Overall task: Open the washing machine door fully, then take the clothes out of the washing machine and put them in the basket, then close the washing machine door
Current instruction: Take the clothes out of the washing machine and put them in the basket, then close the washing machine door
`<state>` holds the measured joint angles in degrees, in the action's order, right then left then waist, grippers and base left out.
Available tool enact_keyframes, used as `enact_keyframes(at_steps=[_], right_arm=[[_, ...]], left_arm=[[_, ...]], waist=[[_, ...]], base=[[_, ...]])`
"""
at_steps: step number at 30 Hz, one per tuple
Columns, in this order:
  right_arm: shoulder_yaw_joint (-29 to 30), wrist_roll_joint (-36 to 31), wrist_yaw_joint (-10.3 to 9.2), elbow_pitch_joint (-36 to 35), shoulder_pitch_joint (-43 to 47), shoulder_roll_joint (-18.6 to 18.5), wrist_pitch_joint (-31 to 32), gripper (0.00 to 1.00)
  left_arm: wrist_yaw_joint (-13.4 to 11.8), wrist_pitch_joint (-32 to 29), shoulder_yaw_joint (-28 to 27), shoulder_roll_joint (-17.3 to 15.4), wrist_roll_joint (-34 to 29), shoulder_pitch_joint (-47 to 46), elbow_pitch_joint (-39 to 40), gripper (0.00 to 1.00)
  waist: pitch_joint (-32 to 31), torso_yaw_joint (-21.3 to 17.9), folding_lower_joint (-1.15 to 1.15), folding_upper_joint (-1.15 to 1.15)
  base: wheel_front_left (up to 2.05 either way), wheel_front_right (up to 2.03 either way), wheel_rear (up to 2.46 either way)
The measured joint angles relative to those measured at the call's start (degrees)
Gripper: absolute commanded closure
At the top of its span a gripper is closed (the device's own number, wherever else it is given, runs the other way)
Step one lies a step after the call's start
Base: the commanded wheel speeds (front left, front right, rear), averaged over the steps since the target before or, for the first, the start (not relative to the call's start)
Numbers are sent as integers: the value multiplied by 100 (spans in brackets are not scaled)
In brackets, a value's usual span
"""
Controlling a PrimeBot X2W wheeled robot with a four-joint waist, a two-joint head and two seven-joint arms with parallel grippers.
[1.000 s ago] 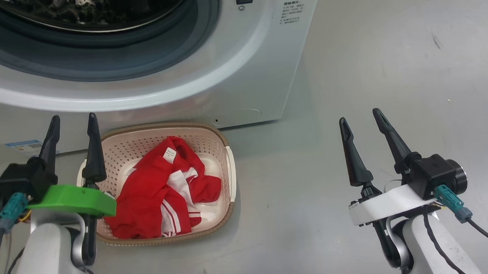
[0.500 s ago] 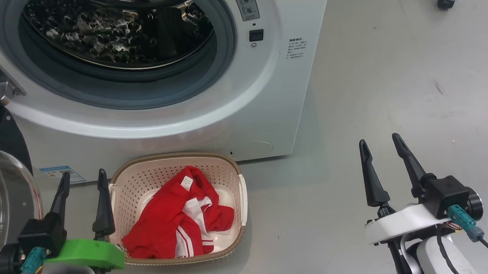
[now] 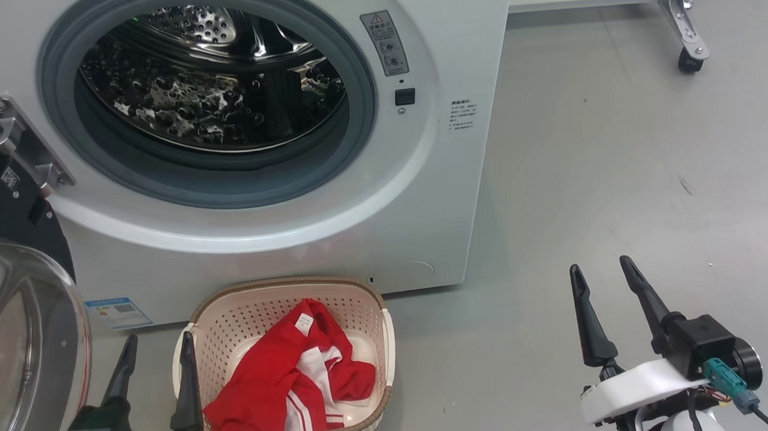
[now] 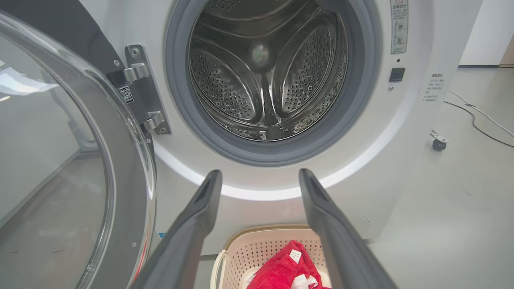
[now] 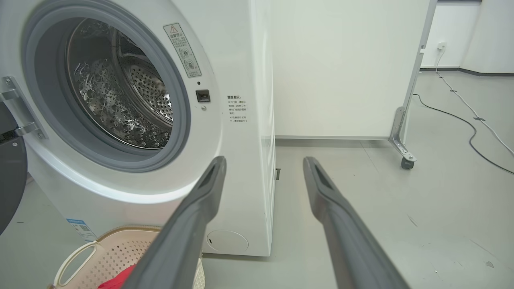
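The white washing machine [image 3: 435, 193] stands before me with its steel drum [image 3: 213, 86] bare of clothes. Its door [image 3: 22, 339] is swung open at the left, the glass bowl bulging toward me, also seen in the left wrist view as the door [image 4: 60, 160]. The cream basket [image 3: 283, 299] sits on the floor under the opening and holds the red clothes [image 3: 281, 385] with white stripes. My left gripper [image 3: 154, 349] is open just left of the basket. My right gripper [image 3: 604, 273] is open over bare floor at the right. Nothing lies between either pair of fingers.
A white panel on a metal leg with a caster [image 3: 688, 61] stands at the back right. A dark cable [image 5: 461, 116] runs across the grey floor beyond it. The hinge bracket [image 3: 25, 149] juts out at the left of the opening.
The head camera has tilted up, so the drum, door and far floor come into view and both grippers sit lower in the picture. The clothes lie unchanged in the basket.
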<state>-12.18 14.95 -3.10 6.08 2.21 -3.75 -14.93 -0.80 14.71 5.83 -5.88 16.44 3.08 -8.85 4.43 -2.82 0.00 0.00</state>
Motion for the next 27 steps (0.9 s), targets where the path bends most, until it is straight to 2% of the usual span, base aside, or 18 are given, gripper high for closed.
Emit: enact_keyframes(at_steps=[12,27], right_arm=[[-49,-1,47,24,448,-1,0,0],[7,-1,54,-24,553,-5,0,0]], left_arm=[[-119,-54,157,31,-82,608,320,0],[-177,-198,244,54,-91,857,751,0]], waist=[[-467,-40,0,0],[-508,-85,0,0]], base=[[0,0,0],[0,0,0]])
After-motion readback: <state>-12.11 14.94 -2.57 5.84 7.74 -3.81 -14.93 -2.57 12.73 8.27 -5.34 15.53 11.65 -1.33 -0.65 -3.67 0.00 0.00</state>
